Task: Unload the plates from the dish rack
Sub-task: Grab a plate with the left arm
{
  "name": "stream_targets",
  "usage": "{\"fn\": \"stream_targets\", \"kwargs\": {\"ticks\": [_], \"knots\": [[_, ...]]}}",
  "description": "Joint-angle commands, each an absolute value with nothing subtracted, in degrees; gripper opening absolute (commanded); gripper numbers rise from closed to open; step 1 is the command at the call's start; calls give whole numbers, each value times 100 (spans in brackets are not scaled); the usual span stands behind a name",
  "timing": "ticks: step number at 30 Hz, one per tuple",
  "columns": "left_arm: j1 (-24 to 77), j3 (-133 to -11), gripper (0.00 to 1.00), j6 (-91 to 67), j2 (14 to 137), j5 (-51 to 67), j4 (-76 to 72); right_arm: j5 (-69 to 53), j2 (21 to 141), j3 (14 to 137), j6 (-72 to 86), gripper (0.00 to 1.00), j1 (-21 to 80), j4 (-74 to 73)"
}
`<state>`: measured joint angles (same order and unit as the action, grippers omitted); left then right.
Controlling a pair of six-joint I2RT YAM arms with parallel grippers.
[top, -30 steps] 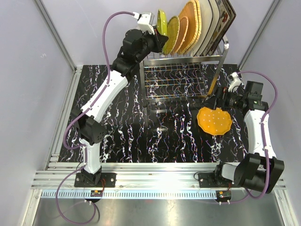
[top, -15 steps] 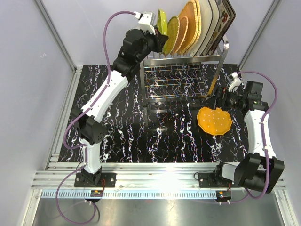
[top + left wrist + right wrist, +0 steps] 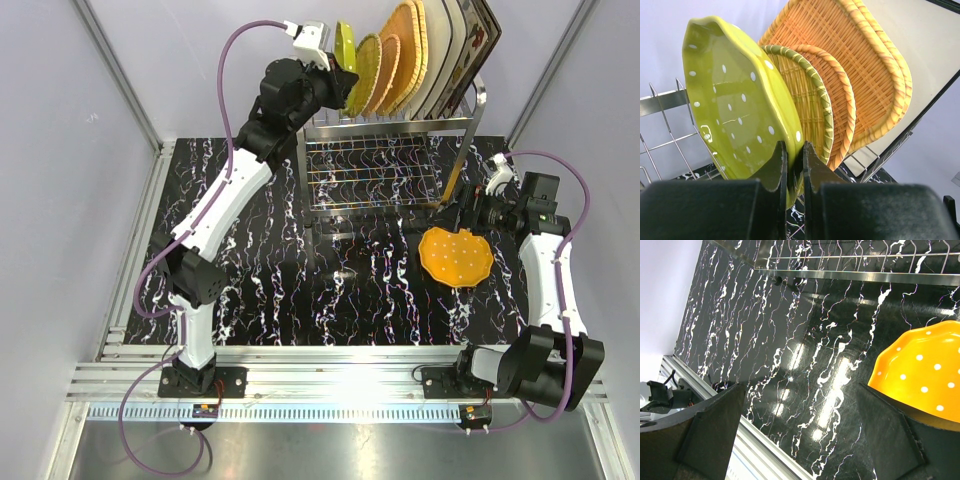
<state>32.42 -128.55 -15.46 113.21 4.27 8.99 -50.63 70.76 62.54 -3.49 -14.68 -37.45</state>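
Observation:
The dish rack (image 3: 392,124) stands at the back of the table, with several plates upright in its top prongs. At the left end of the row, my left gripper (image 3: 794,150) (image 3: 336,66) is shut on the lower rim of the lime-green dotted plate (image 3: 735,100) (image 3: 345,42). Behind that plate stand a green-rimmed woven plate (image 3: 812,95), an orange woven round one (image 3: 842,102), a squarish woven one (image 3: 860,55) and a cream square one (image 3: 925,50). An orange dotted plate (image 3: 456,256) (image 3: 925,375) lies flat on the table. My right gripper (image 3: 800,390) (image 3: 466,212) hangs open beside its far edge, with nothing between its fingers.
The black marbled table (image 3: 300,270) spreads in front of the rack. The rack's lower grid shelf (image 3: 370,175) holds nothing. An aluminium rail (image 3: 330,365) (image 3: 765,450) runs along the near edge. Pale walls close in left, right and behind.
My left gripper has edged slightly up with the lime-green plate in it. The right arm and the orange dotted plate have not moved.

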Motion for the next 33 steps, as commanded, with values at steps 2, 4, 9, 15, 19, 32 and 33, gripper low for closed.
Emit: {"fn": "stream_targets", "kwargs": {"ticks": [2, 4, 9, 15, 19, 32, 33], "knots": [[3252, -13464, 0, -1389, 10767, 158, -281, -5212, 6908, 6232, -299, 100, -1433, -3560], [3269, -13535, 0, -1380, 10784, 141, -272, -5212, 6899, 6232, -290, 100, -1433, -3551], [3287, -13658, 0, -1310, 10758, 105, -308, -5229, 6908, 6231, -281, 99, -1433, -3560], [3287, -13667, 0, -1257, 10723, 79, -351, -5229, 6917, 6231, -281, 100, -1433, -3551], [3305, -13685, 0, -1239, 10688, 70, -404, -5229, 6908, 6231, -281, 100, -1433, -3560], [3392, -13887, 0, -1186, 10573, 184, -510, -5247, 6900, 6205, -272, 100, -1433, -3551], [3393, -13878, 0, -1195, 10556, 193, -527, -5247, 6899, 6205, -272, 100, -1441, -3551]]}}
